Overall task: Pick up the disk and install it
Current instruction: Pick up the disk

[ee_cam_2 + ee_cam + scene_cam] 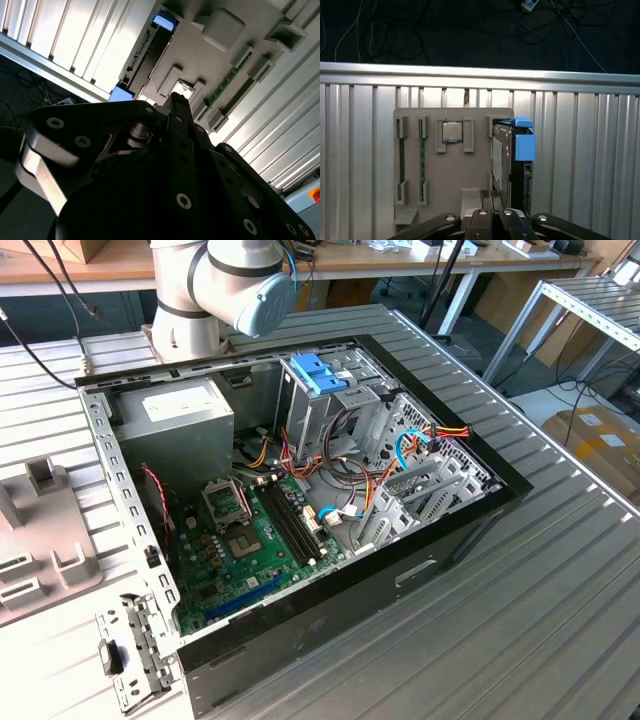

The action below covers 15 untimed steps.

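An open black computer case is seen lying on the ribbed aluminium table in the exterior view. A grey metal power-supply box, a green motherboard, a grey metal drive cage with blue plastic clips and bundles of coloured cables are held in it. A flat grey plastic tray with moulded holders is shown in both wrist views. A square silver processor chip is seated in one holder, green memory sticks are slotted in others, and the silver-black rectangular disk with blue plastic side rails is kept in a slot at one side. The disk is stood on its long edge, with its white-labelled face turned toward the tray's middle. Its long axis is laid level with the table, running from the tray's side nearest the table's edge toward the black gripper. The gripper's fingers are seen pressed together with nothing pinched, near the disk's closer end.
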Available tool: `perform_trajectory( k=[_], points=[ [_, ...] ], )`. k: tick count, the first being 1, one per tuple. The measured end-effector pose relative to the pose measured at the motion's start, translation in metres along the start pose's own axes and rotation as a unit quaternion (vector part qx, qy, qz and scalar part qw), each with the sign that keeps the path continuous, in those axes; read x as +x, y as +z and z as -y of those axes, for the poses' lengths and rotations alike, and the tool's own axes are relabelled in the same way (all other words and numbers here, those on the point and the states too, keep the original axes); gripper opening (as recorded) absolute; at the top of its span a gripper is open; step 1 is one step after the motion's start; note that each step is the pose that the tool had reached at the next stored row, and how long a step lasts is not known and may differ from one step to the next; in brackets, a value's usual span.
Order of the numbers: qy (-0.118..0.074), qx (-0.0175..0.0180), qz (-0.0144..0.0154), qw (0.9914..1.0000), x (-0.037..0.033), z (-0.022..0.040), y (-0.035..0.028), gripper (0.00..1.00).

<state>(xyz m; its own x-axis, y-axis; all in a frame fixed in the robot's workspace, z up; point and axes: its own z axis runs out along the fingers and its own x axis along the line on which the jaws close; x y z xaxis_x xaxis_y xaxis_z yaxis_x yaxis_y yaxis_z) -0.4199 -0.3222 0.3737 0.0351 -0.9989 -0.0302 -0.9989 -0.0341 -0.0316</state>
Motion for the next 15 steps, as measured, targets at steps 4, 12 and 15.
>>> perform_trajectory(
  k=[4,12,15],
  points=[
    [-0.017,-0.0005,0.0005,0.99985,0.0000,0.0000,0.0000,0.11],
    [-0.034,-0.0010,0.0010,0.99942,0.0000,0.0000,0.0000,0.11],
    [-0.035,-0.0010,0.0011,0.99940,0.0000,0.0000,0.0000,0.24]
  ],
)
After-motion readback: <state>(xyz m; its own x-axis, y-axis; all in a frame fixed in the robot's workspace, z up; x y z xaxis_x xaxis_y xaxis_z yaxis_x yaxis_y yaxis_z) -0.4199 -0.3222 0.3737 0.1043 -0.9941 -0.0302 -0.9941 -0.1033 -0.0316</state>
